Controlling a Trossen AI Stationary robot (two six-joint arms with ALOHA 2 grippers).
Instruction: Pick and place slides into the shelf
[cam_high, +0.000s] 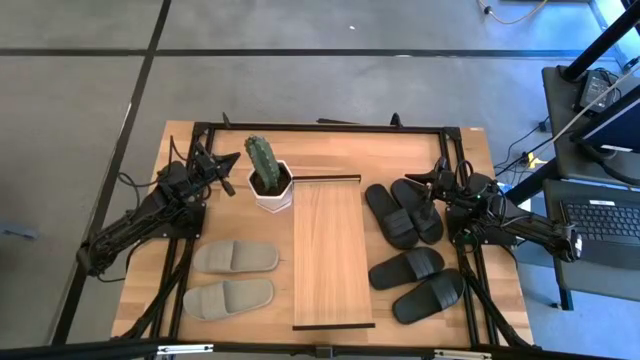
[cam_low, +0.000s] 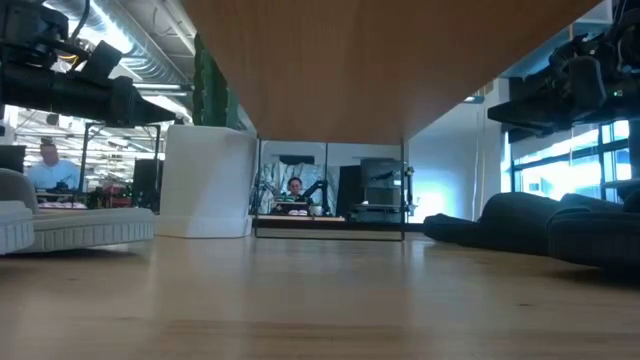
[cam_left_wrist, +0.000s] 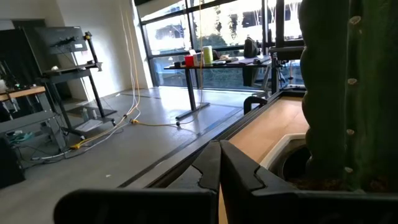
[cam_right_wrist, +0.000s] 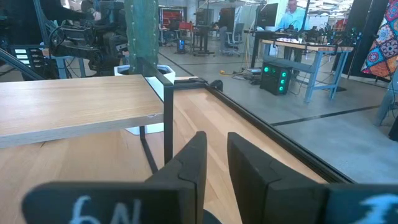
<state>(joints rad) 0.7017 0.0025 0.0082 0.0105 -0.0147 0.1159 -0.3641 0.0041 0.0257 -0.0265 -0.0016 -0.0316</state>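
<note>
My right gripper (cam_high: 437, 187) hangs right of the shelf (cam_high: 330, 255), fingers slightly spread on nothing, above the black slides (cam_high: 404, 213). I judge no slide is picked yet; next I must drop onto one strap. Left gripper (cam_high: 227, 163) waits pressed together beyond the shelf's left side.

We can read almost nothing here. The only marks are pale characters on the right gripper (cam_right_wrist: 214, 158) body in its own wrist view, seen upside down and cut off; they look like "N9" or "6N", but we cannot tell which.
</note>
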